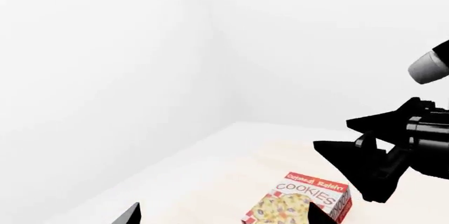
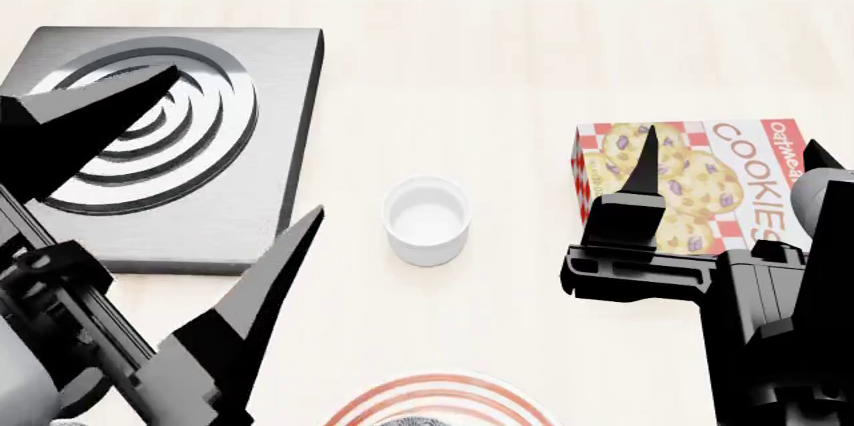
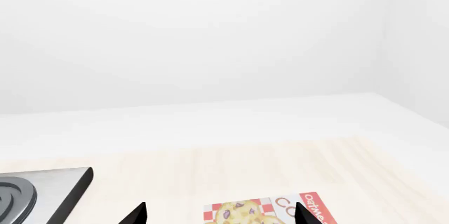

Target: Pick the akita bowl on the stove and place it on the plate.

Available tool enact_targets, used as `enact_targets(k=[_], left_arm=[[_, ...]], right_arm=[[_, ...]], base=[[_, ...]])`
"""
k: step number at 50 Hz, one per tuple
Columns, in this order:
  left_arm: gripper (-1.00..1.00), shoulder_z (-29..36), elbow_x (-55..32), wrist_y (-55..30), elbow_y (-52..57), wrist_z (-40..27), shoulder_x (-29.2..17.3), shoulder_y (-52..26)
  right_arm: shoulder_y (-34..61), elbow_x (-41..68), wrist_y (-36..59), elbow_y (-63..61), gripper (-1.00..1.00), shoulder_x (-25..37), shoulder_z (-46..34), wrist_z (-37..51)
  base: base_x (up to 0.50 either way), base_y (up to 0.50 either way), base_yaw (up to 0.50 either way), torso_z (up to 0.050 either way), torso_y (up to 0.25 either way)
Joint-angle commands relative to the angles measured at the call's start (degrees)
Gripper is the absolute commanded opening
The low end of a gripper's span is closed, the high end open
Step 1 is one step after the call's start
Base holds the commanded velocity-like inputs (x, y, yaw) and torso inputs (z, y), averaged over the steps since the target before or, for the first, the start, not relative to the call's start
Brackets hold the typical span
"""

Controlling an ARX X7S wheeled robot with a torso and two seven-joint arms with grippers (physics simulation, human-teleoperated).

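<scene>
Akita bowl, the small round one with the black-grey speckled pattern (image 2: 407, 422), shows to me only as a thin speckled sliver at the lowest edge of the head view. It sits inside the large round white plate with thin red rings (image 2: 441, 391), which is also cut by that edge. More of the bowl I cannot see.

The flat square dark grey metal stove with raised concentric rings (image 2: 267, 196) lies on the far left of the pale wooden table (image 2: 507, 66), well apart from the plate. Between stove and plate, a little to the right, stands a small plain white cup (image 2: 427, 218), upright and touching nothing.

My left gripper (image 2: 243, 140) hangs in front of the stove with its two black pointed fingers spread wide and nothing between them. My right gripper (image 2: 731, 138) is also spread wide and holds nothing; it hovers above a red-and-white cardboard box of oatmeal raisin cookies (image 2: 694, 171) that lies flat on the right side of the table. Both wrist views show the finger tips far apart.
</scene>
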Motion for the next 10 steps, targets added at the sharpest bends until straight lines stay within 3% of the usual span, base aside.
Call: enact_targets(k=[1,10], left_arm=[[1.00,-2.99,-4.27,3.33,-3.25,-0.63,-1.11,0.08],[1.00,-5.59,-8.60,5.59,-4.91,-0.91,-2.43,-0.59]], right_arm=[[-0.03,0.22,-0.24,0.08,1.00,0.18,-0.13,0.21],[-0.05,0.39,-0.39,0.13,1.00,0.33,-0.25,0.39]], base=[[0.00,0.00,0.00,0.000,0.000],[0.00,0.00,0.00,0.000,0.000]])
